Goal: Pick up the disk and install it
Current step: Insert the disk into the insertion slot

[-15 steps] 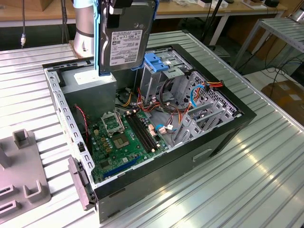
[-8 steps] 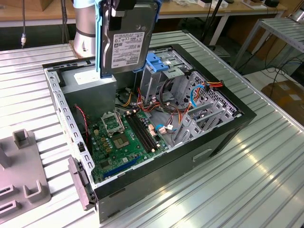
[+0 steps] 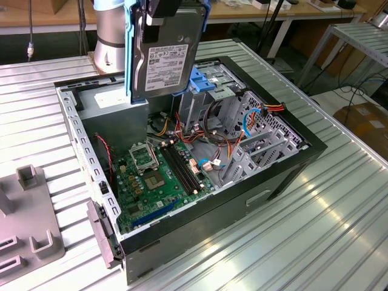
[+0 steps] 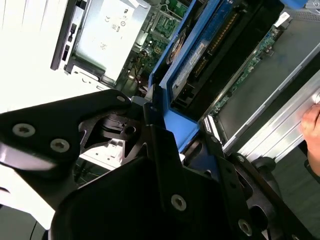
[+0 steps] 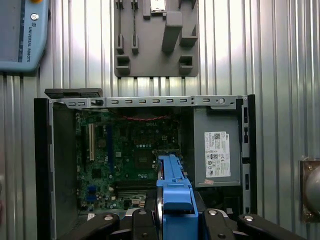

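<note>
disk [image 3: 167,51] upright in the pincer [image 3: 160,11] above the open computer case [image 3: 291,176]

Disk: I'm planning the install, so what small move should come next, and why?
Probably ease the disk toward the exterior view's right: the gripper holds it upright above the open case, seemingly beside the drive cage, not over it.
</note>
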You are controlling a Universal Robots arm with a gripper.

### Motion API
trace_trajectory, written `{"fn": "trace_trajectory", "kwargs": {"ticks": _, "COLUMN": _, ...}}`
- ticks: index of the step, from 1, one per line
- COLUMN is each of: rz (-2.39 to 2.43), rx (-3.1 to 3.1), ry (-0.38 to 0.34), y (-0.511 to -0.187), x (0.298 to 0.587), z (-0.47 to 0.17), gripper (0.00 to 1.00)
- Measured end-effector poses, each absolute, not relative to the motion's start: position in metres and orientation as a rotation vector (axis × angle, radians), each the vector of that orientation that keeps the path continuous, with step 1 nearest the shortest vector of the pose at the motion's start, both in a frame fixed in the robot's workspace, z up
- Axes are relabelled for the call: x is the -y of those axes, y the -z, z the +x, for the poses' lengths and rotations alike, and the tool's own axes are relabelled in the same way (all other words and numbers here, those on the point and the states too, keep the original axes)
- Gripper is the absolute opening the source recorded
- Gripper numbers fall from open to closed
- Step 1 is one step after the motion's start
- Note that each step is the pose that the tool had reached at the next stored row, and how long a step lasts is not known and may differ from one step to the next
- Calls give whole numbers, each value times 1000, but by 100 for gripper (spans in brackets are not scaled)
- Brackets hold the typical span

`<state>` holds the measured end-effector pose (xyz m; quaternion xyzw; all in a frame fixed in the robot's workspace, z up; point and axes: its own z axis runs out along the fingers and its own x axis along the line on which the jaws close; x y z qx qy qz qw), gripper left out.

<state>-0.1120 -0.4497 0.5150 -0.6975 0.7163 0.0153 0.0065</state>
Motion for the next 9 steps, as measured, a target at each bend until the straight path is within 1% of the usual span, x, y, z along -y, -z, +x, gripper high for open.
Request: {"fn": "trace_trajectory", "kwargs": {"ticks": 9, "rz": -2182, "rx": -2241, "ry": -48, "y": -515, "x": 459, "z": -111, "gripper": 37}}
